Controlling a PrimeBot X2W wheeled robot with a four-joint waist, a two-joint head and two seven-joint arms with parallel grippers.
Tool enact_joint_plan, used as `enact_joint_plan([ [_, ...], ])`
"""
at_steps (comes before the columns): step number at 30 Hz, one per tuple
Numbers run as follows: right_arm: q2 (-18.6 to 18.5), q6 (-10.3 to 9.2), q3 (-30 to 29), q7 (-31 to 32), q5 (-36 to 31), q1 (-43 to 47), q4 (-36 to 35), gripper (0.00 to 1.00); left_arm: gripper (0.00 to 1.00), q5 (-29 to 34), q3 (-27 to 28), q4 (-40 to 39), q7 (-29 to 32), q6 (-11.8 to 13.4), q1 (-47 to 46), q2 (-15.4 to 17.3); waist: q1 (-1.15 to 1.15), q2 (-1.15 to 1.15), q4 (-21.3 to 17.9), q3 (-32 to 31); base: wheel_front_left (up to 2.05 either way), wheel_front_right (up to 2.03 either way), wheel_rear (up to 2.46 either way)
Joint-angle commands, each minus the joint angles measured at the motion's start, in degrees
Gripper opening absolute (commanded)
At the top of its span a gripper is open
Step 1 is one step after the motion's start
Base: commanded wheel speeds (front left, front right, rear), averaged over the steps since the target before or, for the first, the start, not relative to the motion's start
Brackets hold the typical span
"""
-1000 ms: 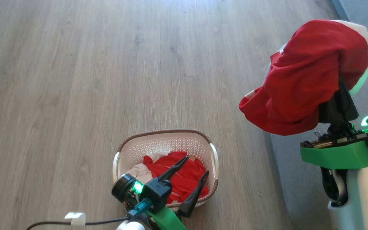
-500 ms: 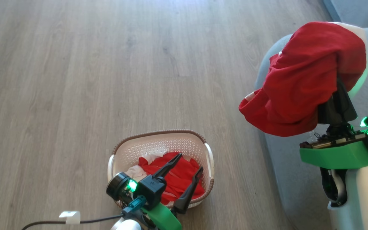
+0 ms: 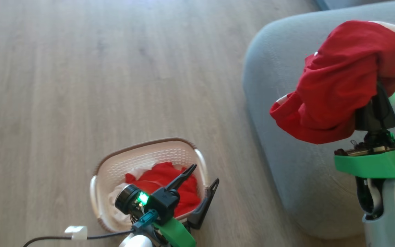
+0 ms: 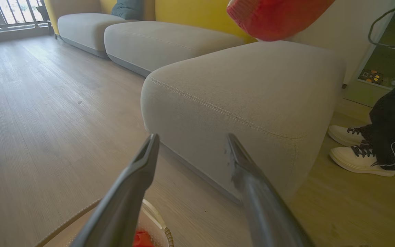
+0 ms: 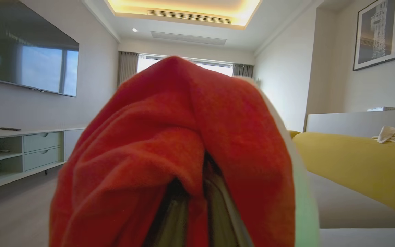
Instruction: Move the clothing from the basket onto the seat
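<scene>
So the view swung round toward the seat (image 3: 286, 144) over the last second. A lot more grey cushion was in the head shot, and the basket (image 3: 139, 159) had slid down to the lower left of the picture. That was the camera turning, not the basket scooting across the floor (image 3: 81, 85). The right gripper (image 5: 201, 200) sat in about the same spot in that view as before, fingers pinched together on a red garment (image 3: 341, 85). The garment was bunched over the fingers and hid their tips. It hung up over the seat, with white trim peeking out at the top edge, and it wasn't laid down yet as far as I could tell. The left gripper (image 3: 205, 174) had its fingers spread wide with nothing in them. It hovered low by the basket's right side, one finger over the red pile and the other out past the rim. More clothing (image 3: 163, 176), red with some white, was still lying in the basket. I didn't see anything resting on the cushion itself. My read is that it was partway through the first carry, with nothing delivered yet. This piece still needed dropping on the seat, and then the rest had to be fetched from the basket.
</scene>
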Motion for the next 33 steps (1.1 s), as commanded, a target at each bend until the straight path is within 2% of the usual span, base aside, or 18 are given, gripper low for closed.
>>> enact_joint_plan([
  [1, -0.36, 0.39, 0.69, -0.14, -0.47, -1.89, -2.08, 0.00, 1.00, 0.47, 1.40, -1.85, -0.29, 0.11, -2.42, -0.06, 0.00, 0.00, -2.53, 0.53, 0.00, 0.00, 0.00],
  [13, 0.22, 0.39, -2.99, -0.14, -0.81, -1.58, -2.64, 0.00, 1.00, 1.92, 1.11, -2.21, -0.29, -0.26, -5.15, -0.06, 0.00, 0.00, -13.44, 3.39, 0.00, 0.00, 0.00],
  [22, 0.81, 0.39, -6.23, -0.14, -1.10, -1.25, -3.21, 0.00, 1.00, 2.31, -0.47, -4.17, -0.29, -0.45, -7.15, -0.06, 0.00, 0.00, -20.06, 6.39, 0.00, 0.00, 0.00],
  [33, 1.75, 0.39, -9.24, -0.14, -0.90, -1.17, -4.47, 0.00, 1.00, 1.72, -3.69, -3.42, -0.29, -0.58, -9.56, -0.06, 0.00, 0.00, -21.26, 8.62, 0.00, 0.00, 0.00],
])
